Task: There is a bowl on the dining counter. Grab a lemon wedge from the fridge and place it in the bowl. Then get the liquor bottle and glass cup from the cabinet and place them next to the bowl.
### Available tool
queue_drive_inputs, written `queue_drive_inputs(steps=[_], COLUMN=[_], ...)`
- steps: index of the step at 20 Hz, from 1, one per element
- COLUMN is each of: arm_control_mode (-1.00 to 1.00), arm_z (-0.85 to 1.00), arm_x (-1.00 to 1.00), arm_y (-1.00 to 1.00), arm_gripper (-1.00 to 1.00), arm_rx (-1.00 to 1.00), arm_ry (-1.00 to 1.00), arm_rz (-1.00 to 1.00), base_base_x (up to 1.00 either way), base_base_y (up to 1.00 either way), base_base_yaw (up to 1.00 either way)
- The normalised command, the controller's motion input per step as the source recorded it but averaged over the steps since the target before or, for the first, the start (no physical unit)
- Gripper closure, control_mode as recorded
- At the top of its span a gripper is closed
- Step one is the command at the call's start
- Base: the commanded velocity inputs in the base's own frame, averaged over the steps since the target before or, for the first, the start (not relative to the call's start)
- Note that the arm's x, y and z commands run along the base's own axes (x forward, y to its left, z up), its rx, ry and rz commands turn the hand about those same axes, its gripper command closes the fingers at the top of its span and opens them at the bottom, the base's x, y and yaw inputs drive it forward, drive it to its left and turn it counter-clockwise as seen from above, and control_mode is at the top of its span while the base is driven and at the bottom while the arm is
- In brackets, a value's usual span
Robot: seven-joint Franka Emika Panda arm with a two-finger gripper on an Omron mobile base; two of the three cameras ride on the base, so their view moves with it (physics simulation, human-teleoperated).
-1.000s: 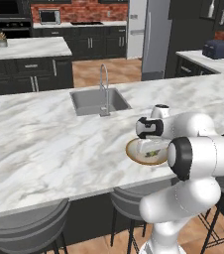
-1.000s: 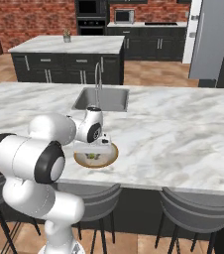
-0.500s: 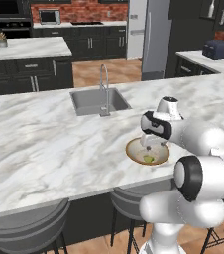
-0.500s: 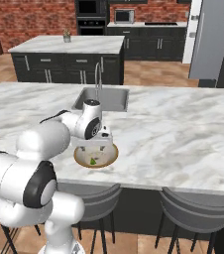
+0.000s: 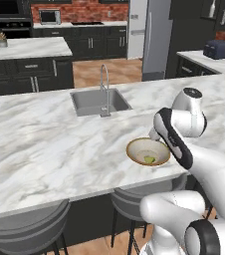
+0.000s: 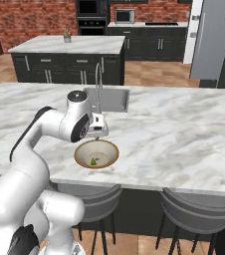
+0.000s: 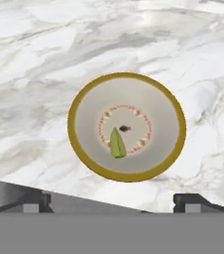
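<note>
A tan bowl (image 5: 134, 149) (image 6: 83, 152) (image 7: 79, 99) with a gold rim rests on the marble dining counter near its front edge. A small green-yellow lemon wedge (image 5: 149, 159) (image 6: 92, 162) (image 7: 117, 144) lies inside it, just off centre. My gripper (image 6: 98, 133) (image 7: 113, 201) hangs a little above the bowl's far rim, pointing down. It is open, with its fingers spread wide and nothing between them. The liquor bottle, glass cup, fridge interior and cabinet interior are out of view.
A steel sink (image 5: 98, 102) (image 6: 112, 97) with a tall faucet (image 5: 104, 87) is set into the counter behind the bowl. Grey stools (image 5: 30, 231) (image 6: 199, 209) stand under the front edge. A toaster (image 5: 219, 49) sits on the far right counter.
The jaws have opened wide and the lemon wedge now lies loose in the bowl. The hand has lifted but is still over the bowl.
</note>
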Motion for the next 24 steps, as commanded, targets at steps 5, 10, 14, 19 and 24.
queue_drive_inputs(steps=[5,10,14,19,24], arm_control_mode=[-1.0,-1.0,-1.0,-1.0,-1.0], arm_z=[0.92,0.72,0.69,0.27,-0.01], arm_x=[-0.76,-0.77,-0.8,-0.81,-0.8], arm_y=[0.0,0.0,0.0,0.03,0.08], arm_gripper=[-1.0,-1.0,-1.0,-1.0,-1.0], arm_rx=[0.0,0.03,0.1,0.06,-0.01], arm_ry=[0.1,0.26,0.27,0.22,0.01], arm_rz=[-0.04,-0.14,-0.15,-0.12,-0.02], base_base_x=[0.0,0.0,0.0,0.0,0.0], base_base_y=[0.0,0.0,0.0,0.0,0.0], base_base_yaw=[0.0,0.0,0.0,0.0,0.0])
